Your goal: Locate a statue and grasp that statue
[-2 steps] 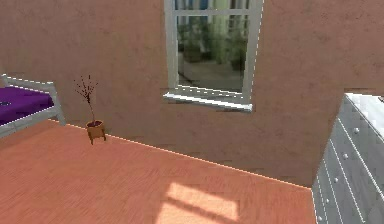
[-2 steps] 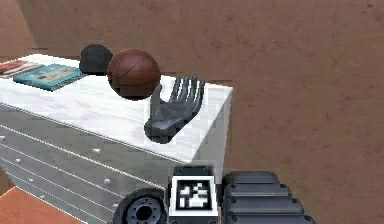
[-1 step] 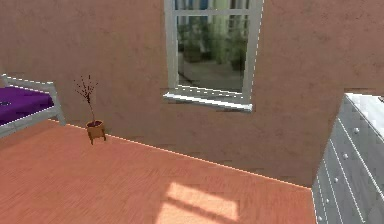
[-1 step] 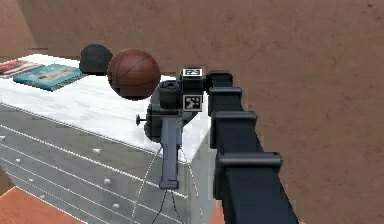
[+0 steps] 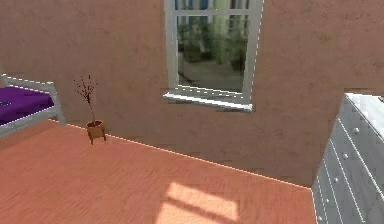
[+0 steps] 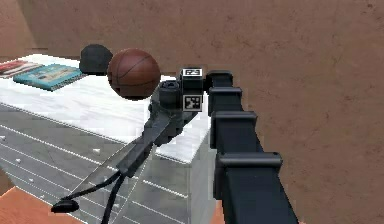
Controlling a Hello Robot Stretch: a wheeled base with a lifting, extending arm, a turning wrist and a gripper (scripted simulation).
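Observation:
In the arm side view the dark arm bar (image 6: 240, 150) rises from the bottom edge to two white marker squares (image 6: 192, 88). From there my gripper (image 6: 82, 208) slants down and left, its thin fingers (image 6: 110, 172) in front of the white dresser's drawers (image 6: 60, 140). It holds nothing. On the dresser top (image 6: 90, 105) rests a brown basketball (image 6: 134, 73), just left of the gripper's body. Behind the ball sits a dark rounded object (image 6: 96, 58), too small to name.
Two flat books (image 6: 48, 74) lie at the dresser's far left. The forward view has a window (image 5: 212, 50) in a brown wall, a potted twig plant (image 5: 94, 125), a bed with a purple cover (image 5: 22, 102), a white dresser (image 5: 352, 165) and open wooden floor (image 5: 120, 185).

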